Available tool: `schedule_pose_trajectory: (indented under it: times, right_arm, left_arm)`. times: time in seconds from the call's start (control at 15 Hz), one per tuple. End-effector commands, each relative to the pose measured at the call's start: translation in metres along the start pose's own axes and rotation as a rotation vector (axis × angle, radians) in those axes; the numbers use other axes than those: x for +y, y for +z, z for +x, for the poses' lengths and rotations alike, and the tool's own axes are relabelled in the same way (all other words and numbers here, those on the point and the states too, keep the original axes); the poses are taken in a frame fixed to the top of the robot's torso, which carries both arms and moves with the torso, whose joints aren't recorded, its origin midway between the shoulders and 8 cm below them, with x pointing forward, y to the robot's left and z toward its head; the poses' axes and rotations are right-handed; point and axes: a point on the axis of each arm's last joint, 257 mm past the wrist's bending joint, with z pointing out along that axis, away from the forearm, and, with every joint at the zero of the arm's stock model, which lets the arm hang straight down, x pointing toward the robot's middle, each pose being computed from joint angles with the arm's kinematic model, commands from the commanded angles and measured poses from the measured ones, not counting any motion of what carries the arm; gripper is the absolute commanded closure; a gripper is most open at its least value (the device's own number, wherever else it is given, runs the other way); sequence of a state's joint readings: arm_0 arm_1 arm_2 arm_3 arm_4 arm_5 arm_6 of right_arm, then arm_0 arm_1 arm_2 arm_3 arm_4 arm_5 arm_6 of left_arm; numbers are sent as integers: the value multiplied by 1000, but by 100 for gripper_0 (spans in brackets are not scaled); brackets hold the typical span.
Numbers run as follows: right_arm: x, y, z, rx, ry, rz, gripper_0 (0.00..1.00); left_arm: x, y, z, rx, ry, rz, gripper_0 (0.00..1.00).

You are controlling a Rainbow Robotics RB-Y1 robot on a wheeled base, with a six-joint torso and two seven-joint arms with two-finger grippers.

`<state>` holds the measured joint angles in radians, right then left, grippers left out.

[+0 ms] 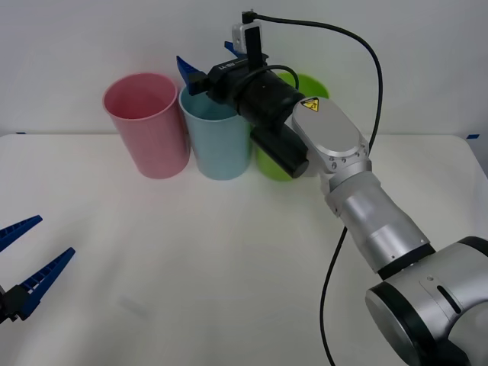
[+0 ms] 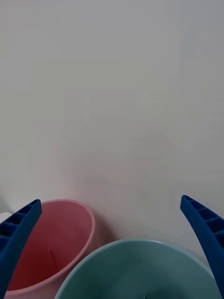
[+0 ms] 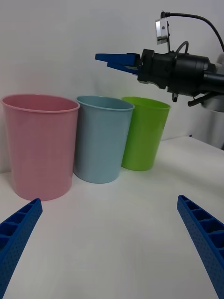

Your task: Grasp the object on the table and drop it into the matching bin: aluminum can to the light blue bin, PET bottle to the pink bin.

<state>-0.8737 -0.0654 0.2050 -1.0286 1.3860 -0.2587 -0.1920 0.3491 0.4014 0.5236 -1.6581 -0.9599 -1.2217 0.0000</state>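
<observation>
The broad white worktop (image 1: 229, 267) carries three tall tapered plastic bins in a row along its far edge: pink (image 1: 149, 126), light blue (image 1: 219, 141) and lime green (image 1: 271, 160). The right gripper (image 3: 119, 61) hangs above the light blue bin's mouth, its blue fingers spread wide with nothing between them. The left gripper (image 1: 27, 263) waits, also wide, at the near left corner. The can's location cannot be determined; presumably it is inside the bin. Risk: retracting low could clip a rim and topple the bin.
</observation>
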Motion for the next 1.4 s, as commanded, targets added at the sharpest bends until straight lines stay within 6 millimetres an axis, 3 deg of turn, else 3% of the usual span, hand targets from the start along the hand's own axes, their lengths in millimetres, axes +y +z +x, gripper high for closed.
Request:
schedule_pose_trajectory:
  times: [0.07,0.33,1.0,1.4]
  right_arm:
    - [2,-22,-2,-21,-19,-28,0]
    - [6,-63,1,-33,-42,-68,0]
    - [0,-207,38,42,-96,-119,0]
    - [-19,-287,61,117,-107,-143,0]
  left_arm:
    - [0,0,0,0,0,0,0]
    - [0,0,0,0,0,0,0]
    - [0,0,0,0,0,0,0]
    - [0,0,0,0,0,0,0]
